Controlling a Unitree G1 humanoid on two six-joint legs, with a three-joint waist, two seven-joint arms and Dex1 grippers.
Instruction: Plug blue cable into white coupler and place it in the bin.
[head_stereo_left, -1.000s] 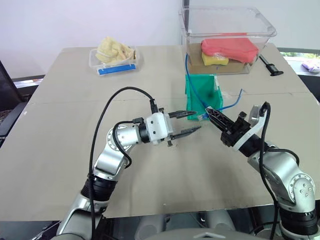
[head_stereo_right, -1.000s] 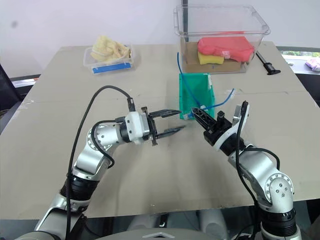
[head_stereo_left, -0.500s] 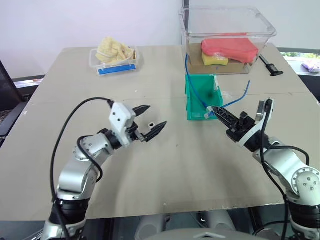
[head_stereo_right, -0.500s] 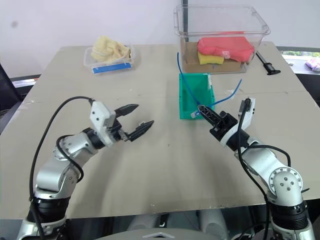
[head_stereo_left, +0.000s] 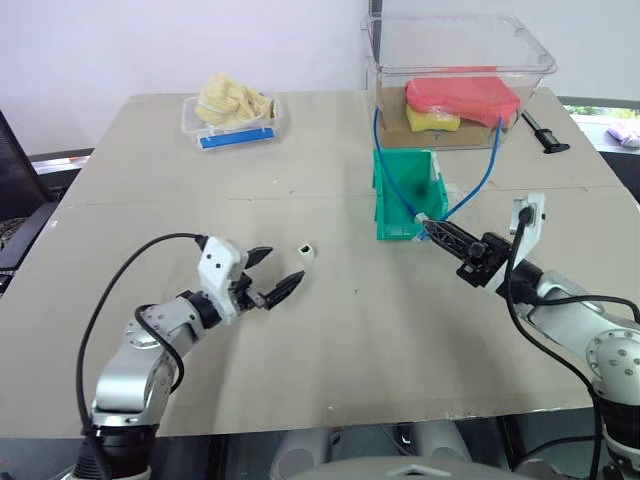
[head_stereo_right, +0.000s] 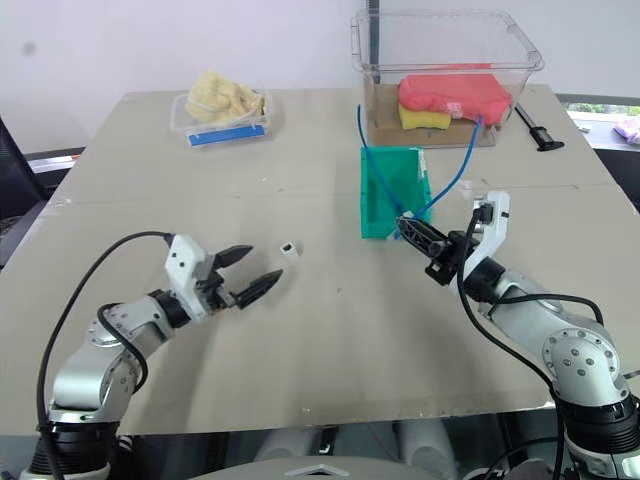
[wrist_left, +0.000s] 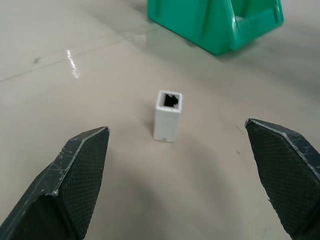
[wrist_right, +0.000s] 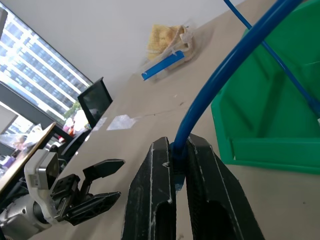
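- The white coupler (wrist_left: 168, 115) stands upright on the table (head_stereo_left: 330, 340), alone and untouched, its long axis vertical and its dark socket hole facing up.
- From the coupler, the left gripper (head_stereo_left: 269, 277) is the nearer one: it sits just beside it on the side away from the bin, fingers spread wide and empty, pointing toward the coupler. In the left wrist view the coupler stands centred between the two fingertips, a little ahead of them.
- The bin (head_stereo_left: 404, 191) lies beyond the coupler on the far side from the left gripper, with a stretch of bare table between.
- The right gripper (head_stereo_left: 448, 236) is well apart from the coupler, just in front of the bin's low front. Its fingers are clamped on the blue cable (wrist_right: 235, 65) near the plug end; the cable arches up and back over the bin.
- Judged from this, the coming move is a short reach by the left gripper, closing across the coupler's narrow sides so the socket stays free.
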